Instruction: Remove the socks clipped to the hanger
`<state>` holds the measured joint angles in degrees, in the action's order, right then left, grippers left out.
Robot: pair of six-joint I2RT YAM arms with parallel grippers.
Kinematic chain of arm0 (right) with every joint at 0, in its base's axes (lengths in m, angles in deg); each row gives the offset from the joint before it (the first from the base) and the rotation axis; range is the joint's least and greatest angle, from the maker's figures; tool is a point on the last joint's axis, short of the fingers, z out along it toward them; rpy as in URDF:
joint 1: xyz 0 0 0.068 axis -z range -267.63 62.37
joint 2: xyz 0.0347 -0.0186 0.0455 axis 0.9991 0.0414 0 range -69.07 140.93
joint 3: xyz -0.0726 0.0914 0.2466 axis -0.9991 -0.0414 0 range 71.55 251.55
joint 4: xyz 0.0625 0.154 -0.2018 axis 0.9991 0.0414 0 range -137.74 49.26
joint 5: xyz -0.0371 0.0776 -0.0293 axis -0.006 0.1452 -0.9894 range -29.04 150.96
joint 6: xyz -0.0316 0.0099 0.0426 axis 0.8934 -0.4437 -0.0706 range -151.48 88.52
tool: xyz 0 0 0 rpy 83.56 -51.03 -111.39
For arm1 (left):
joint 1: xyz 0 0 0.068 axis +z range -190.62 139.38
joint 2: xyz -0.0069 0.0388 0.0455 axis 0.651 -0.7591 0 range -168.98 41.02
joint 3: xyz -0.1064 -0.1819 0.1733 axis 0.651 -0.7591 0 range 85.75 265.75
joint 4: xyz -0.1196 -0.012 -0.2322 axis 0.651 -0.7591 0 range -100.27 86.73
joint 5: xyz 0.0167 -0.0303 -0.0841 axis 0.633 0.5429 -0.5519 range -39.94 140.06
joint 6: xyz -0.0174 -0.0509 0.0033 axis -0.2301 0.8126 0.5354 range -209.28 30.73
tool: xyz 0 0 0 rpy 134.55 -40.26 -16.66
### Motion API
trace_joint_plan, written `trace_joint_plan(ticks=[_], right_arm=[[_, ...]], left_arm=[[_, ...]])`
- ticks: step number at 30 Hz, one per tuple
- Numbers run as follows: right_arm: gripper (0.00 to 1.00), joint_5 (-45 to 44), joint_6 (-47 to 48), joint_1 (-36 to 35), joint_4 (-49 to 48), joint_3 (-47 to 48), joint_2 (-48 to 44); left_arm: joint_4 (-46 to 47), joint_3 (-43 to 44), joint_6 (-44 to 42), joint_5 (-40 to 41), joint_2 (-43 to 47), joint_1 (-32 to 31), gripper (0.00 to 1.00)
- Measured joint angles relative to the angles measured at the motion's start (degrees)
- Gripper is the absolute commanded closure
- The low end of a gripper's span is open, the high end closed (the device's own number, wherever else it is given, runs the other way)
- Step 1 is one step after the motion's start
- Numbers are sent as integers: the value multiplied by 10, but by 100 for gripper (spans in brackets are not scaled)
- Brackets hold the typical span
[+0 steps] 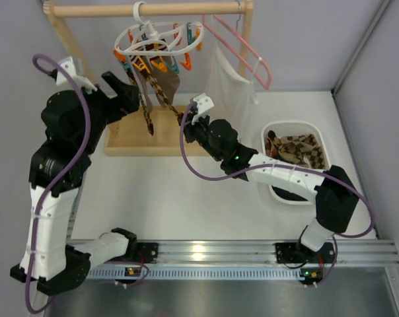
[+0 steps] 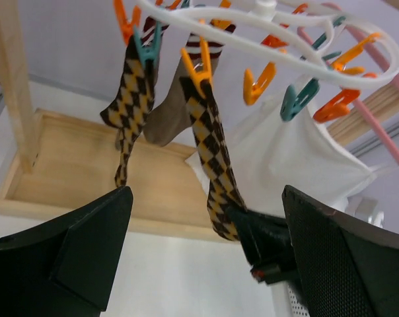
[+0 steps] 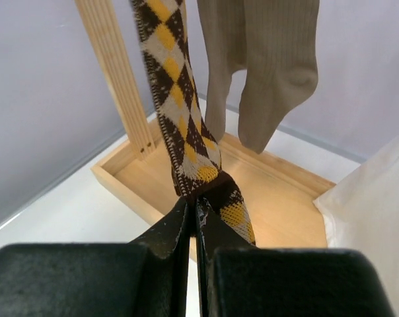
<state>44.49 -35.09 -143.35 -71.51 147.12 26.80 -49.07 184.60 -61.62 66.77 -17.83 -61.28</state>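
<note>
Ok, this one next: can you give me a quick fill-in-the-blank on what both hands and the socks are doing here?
1. The right hand is ____ on the lower end of an argyle sock.
2. The left hand is ____ and holds nothing.
3. At its top, that argyle sock is clipped by an ____ clothespin.

Missing words: shut; open; orange

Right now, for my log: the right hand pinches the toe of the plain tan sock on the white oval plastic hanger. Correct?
No: the right hand pinches the toe of the brown-and-yellow argyle sock on the white oval plastic hanger, as the right wrist view shows.
</note>
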Motion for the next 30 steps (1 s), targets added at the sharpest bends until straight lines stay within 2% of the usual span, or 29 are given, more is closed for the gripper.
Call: trace_joint_plan(ticks=[5,11,30], right_arm=[[100,25,-1,0,4,-41,-46],[100,43,-7,0,13,-78,-85],[100,82,-29,-12,7,-81,-67]], left_arm=[[9,106,-8,-12,-123,0,2],[7,142,-7,-13,-212,0,2],[7,245,-3,91,-305,0,19]])
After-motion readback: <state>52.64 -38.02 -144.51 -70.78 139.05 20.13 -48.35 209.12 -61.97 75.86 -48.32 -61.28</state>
